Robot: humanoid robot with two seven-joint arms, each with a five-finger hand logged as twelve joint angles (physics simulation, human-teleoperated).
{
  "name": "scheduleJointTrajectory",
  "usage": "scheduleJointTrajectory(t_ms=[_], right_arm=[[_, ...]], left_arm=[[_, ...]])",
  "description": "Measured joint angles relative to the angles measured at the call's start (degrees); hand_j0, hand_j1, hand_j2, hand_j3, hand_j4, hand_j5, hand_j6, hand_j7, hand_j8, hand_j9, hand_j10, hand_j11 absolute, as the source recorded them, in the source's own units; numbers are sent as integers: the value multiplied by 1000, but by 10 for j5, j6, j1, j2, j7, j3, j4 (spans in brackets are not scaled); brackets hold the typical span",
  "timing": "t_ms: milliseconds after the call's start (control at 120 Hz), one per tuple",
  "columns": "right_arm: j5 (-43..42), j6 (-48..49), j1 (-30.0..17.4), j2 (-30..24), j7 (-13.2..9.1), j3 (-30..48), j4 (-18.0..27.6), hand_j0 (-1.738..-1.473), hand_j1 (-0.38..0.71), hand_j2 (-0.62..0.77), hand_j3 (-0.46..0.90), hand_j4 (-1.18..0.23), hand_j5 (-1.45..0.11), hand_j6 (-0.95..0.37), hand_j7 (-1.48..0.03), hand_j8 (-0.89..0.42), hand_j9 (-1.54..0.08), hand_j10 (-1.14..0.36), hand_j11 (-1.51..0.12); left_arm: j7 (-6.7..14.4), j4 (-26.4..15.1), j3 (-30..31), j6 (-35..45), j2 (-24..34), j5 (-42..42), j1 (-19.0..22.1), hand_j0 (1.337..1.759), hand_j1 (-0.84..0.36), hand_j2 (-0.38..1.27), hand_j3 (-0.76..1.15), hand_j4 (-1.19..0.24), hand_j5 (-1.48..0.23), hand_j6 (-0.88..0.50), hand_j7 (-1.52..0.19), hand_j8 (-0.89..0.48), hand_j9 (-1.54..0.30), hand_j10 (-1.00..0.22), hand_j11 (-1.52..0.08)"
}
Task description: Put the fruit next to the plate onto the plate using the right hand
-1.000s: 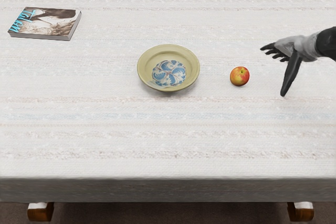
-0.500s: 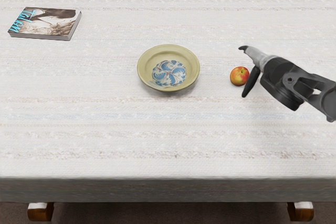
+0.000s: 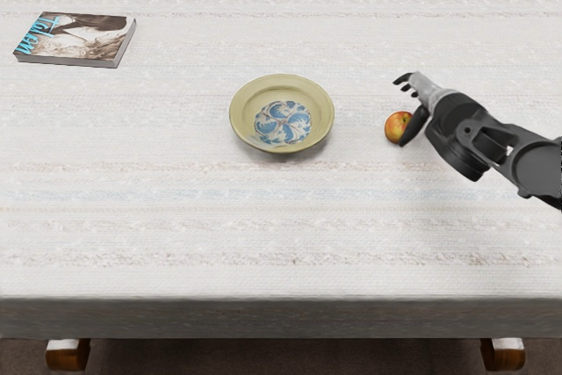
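A small red-and-yellow apple (image 3: 396,126) lies on the table to the right of a yellowish plate (image 3: 243,99) with a blue swirl pattern in its middle. My right hand (image 3: 408,107) comes in from the right edge and sits just right of the apple. Its fingers (image 3: 405,82) are spread above the fruit and the thumb (image 3: 409,129) hangs down against the apple's right side, partly hiding it. The hand holds nothing. The left arm is out of view.
A magazine (image 3: 75,38) lies at the far left corner of the table. The right forearm (image 3: 500,142) slants over the table's right side.
My right hand has swung in from the right edge towards the apple, turning and dropping until its thumb reaches the fruit's right side. Apple and plate have not moved.
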Motion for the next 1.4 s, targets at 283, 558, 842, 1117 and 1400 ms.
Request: scheduleJointTrajectory(t_ms=[283,558,842,1117,1400], right_arm=[[2,1,-15,5,8,-1,-3,-1658,5,-57,0,-298,-385,-300,-385,-299,-385,-298,-385],[4,18,-18,3,8,0,3,-1658,153,-82,0,-422,-546,-423,-546,-422,-546,-421,-546],[4,42,-17,-2,8,4,3,-1655,230,-77,-1,-519,-648,-457,-659,-433,-654,-515,-654],[8,60,-7,-3,7,7,6,-1655,245,42,0,-577,-744,-476,-745,-423,-746,-576,-745],[19,62,17,-12,3,8,26,-1654,251,40,0,-591,-774,-457,-770,-405,-770,-594,-769]], left_arm=[[0,0,0,0,0,0,0,1658,333,3,0,-14,-18,-14,-18,-14,-18,-14,-18],[0,0,0,0,0,0,0,1658,333,3,0,-14,-17,-14,-17,-14,-17,-14,-17],[0,0,0,0,0,0,0,1658,333,3,0,-14,-17,-14,-17,-14,-17,-14,-17],[0,0,0,0,0,0,0,1658,333,3,0,-14,-18,-14,-18,-14,-18,-14,-18],[0,0,0,0,0,0,0,1658,333,3,0,-14,-18,-14,-18,-14,-17,-14,-17]])
